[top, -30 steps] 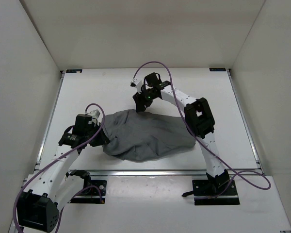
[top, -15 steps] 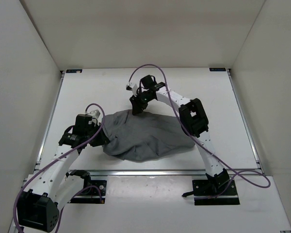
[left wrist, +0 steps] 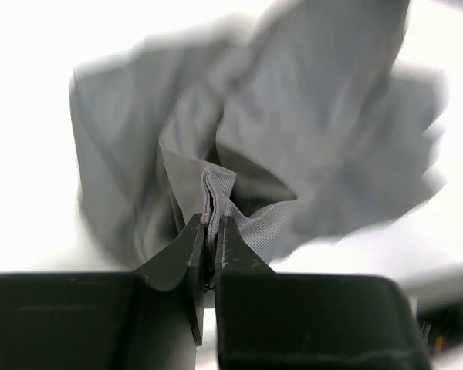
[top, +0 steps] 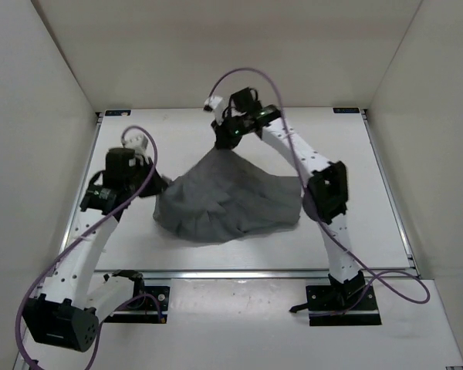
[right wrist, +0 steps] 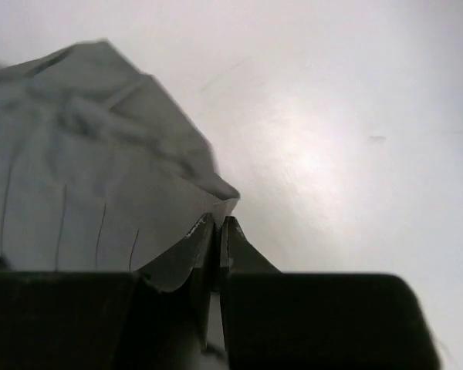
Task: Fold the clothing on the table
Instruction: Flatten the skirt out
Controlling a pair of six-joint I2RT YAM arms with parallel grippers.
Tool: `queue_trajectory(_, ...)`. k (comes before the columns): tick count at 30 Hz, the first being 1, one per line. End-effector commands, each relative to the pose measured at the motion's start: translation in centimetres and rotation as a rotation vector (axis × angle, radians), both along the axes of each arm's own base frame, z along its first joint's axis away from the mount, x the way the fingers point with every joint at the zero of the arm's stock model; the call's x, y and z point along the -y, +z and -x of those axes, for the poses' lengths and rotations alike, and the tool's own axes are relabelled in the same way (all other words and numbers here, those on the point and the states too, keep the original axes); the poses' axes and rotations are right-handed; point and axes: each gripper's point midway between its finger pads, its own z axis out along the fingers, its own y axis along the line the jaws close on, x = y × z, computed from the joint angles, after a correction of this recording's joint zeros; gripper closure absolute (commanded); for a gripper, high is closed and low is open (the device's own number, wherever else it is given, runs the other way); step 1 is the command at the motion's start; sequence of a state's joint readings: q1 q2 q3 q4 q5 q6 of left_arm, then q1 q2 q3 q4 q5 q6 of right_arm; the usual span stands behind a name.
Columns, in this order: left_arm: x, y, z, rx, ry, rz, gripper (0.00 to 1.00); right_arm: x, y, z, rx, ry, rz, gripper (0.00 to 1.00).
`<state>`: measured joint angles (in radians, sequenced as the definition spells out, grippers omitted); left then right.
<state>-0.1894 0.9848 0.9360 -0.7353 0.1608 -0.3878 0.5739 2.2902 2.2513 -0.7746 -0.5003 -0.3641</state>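
Note:
The clothing point(top: 228, 196) is a grey pleated skirt, pulled up into a peak at the back and draped down onto the white table point(top: 370, 193). My right gripper point(top: 220, 143) is shut on its upper corner; in the right wrist view the tips point(right wrist: 216, 222) pinch the fabric edge point(right wrist: 92, 177). My left gripper point(top: 160, 185) is shut on the skirt's left edge; in the left wrist view a bunched hem point(left wrist: 216, 185) sits between the closed jaws point(left wrist: 211, 223), with the rest of the cloth point(left wrist: 316, 123) hanging beyond.
White walls point(top: 46, 116) enclose the table on three sides. A metal edge rail point(top: 239, 272) runs along the near side, with both arm bases point(top: 339, 302) in front of it. Purple cables loop over each arm.
My right gripper closed on the skirt's far corner and lifted it toward the back. The left arm rose and shifted back with its edge, and the skirt now stands up in a peak.

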Motion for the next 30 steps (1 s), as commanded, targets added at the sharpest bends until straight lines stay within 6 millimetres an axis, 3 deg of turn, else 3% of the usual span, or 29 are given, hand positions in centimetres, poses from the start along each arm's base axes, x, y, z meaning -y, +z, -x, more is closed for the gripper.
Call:
queue_trajectory(1,-2.3,10.7,-4.5,0.319,0.097,-0.05,1.0,7.2,18.3,-0.6,0.346,-0.158,-0.176,1.0)
queue_trajectory(2,-2.9,13.3,-5.1,0.394,0.127,-0.049,1.0,8.9,20.3,0.6,0.381,-0.166,-0.215,1.0)
queue_trajectory(3,-3.2,14.3,-5.3,0.425,0.145,-0.051,1.0,10.1,23.5,2.6,0.432,-0.158,-0.268,1.0)
queue_trajectory(4,-3.4,15.9,-5.5,0.463,0.162,-0.038,1.0,11.1,22.6,2.6,0.425,-0.183,-0.279,1.0)
queue_trajectory(5,-3.5,17.6,-5.4,0.508,0.175,-0.023,1.0,12.5,26.2,4.1,0.513,-0.188,-0.346,1.0)
queue_trajectory(6,-3.5,18.3,-5.3,0.527,0.175,-0.01,1.0,13.5,26.9,6.6,0.53,-0.185,-0.37,0.99)
queue_trajectory(7,-3.5,19.8,-5.0,0.568,0.178,-0.002,1.0,14.0,25.8,7.0,0.523,-0.205,-0.387,1.0)
queue_trajectory(8,-3.5,21.4,-4.4,0.603,0.178,0.01,1.0,15.1,27.0,9.1,0.558,-0.207,-0.433,1.0)
queue_trajectory(9,-3.4,22.2,-3.9,0.625,0.171,0.011,1.0,16.4,29.7,11.7,0.63,-0.202,-0.482,1.0)
queue_trajectory(10,-3.4,24.2,-2.9,0.676,0.165,0.023,1.0,17.4,30.9,13.7,0.661,-0.211,-0.52,1.0)
queue_trajectory(11,-3.8,26.1,-1.7,0.734,0.187,0.025,1.0,18.0,30.8,14.4,0.656,-0.205,-0.545,0.99)
queue_trajectory(12,-4.1,27.0,-1.2,0.757,0.199,0.029,1.0,19.0,32.8,17.2,0.707,-0.179,-0.588,1.0)
queue_trajectory(13,-4.5,29.0,0.0,0.808,0.214,0.035,1.0,20.6,34.1,18.7,0.736,-0.2,-0.63,1.0)
queue_trajectory(14,-4.6,30.4,0.8,0.836,0.218,0.036,1.0,21.9,34.4,18.9,0.752,-0.203,-0.645,1.0)
queue_trajectory(15,-4.8,32.1,1.4,0.873,0.221,0.042,1.0,22.1,35.1,20.9,0.761,-0.152,-0.664,1.0)
queue_trajectory(17,-4.5,33.2,1.4,0.895,0.208,0.05,1.0,23.0,36.2,21.8,0.785,-0.141,-0.676,1.0)
queue_trajectory(19,-3.8,33.7,0.8,0.915,0.18,0.067,1.0,22.1,35.9,20.9,0.766,-0.114,-0.679,1.0)
queue_trajectory(23,-2.0,31.6,-2.7,0.921,0.113,0.076,1.0,20.7,33.6,17.7,0.675,-0.036,-0.708,1.0)
queue_trajectory(25,-1.0,28.8,-5.3,0.899,0.07,0.065,1.0,20.0,30.9,14.3,0.585,-0.017,-0.71,1.0)
queue_trajectory(28,0.1,26.8,-8.8,0.909,0.03,0.088,1.0,18.5,28.3,10.2,0.506,0.009,-0.684,1.0)
queue_trajectory(30,0.4,25.9,-11.1,0.896,0.022,0.105,1.0,17.9,26.0,6.3,0.438,-0.018,-0.663,0.99)
